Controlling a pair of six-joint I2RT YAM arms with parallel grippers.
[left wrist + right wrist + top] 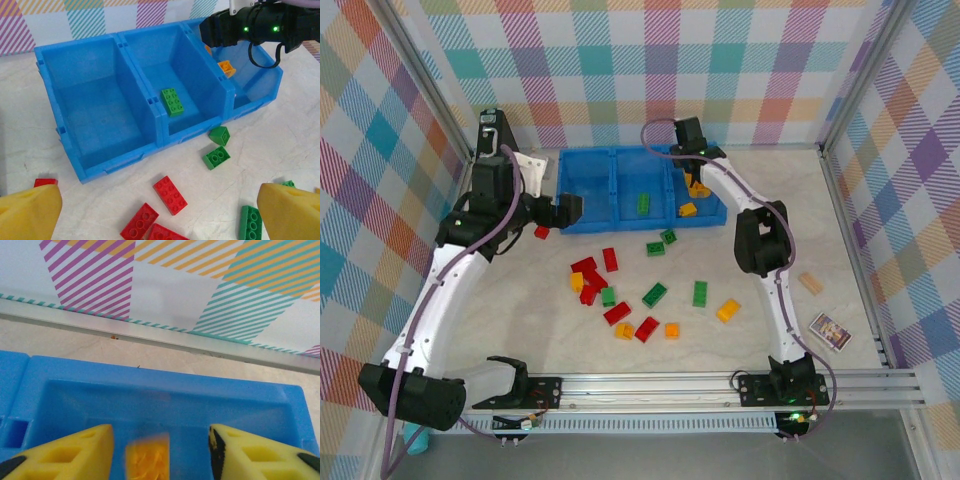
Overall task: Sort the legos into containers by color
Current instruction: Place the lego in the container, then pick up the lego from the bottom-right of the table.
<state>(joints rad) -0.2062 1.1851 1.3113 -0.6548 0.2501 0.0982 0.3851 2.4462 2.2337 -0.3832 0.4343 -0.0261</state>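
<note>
The containers (610, 222) are three joined blue bins at the back of the table. My right gripper (688, 160) hangs over the right bin (165, 390) with its yellow fingers (75, 452) apart; a blurred orange lego (147, 460) is between them, touching neither. A green lego (172, 101) lies in the middle bin, and an orange one (226, 67) in the right bin. My left gripper (160, 215) is open in front of the left bin (95, 115), above red legos (170, 194). More red, green and orange legos (655, 294) are scattered mid-table.
A small printed card (830, 330) and a tan block (810, 283) lie at the right, near the rail. Two green legos (217, 156) sit just in front of the bins. Checked walls enclose the table on three sides.
</note>
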